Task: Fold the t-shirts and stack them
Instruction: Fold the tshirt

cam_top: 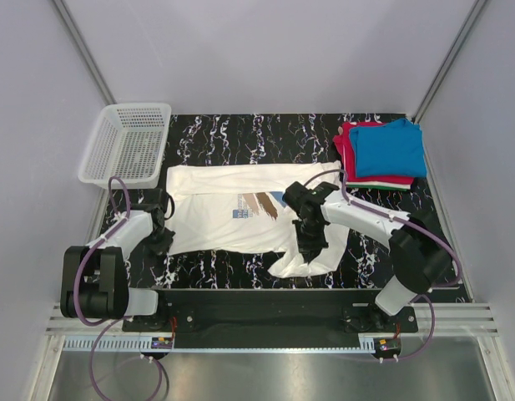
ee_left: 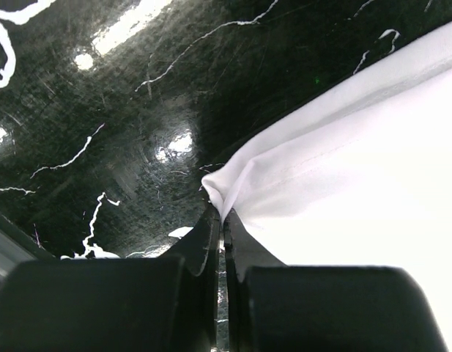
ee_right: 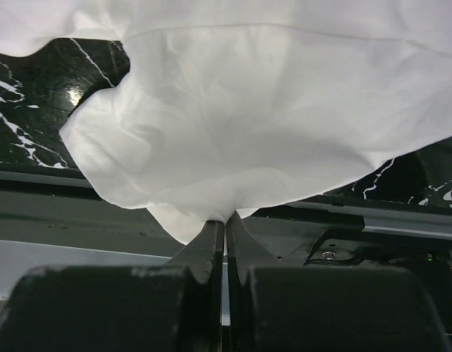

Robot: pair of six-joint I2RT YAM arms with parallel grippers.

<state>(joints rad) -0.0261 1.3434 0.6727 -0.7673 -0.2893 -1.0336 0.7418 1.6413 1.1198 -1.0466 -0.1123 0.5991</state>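
On the marbled bench, the white t-shirt is being pinched by left gripper and right gripper, likely for folding.

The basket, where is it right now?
In the top view the basket sits at the far left corner of the table, just beyond the white t-shirt.
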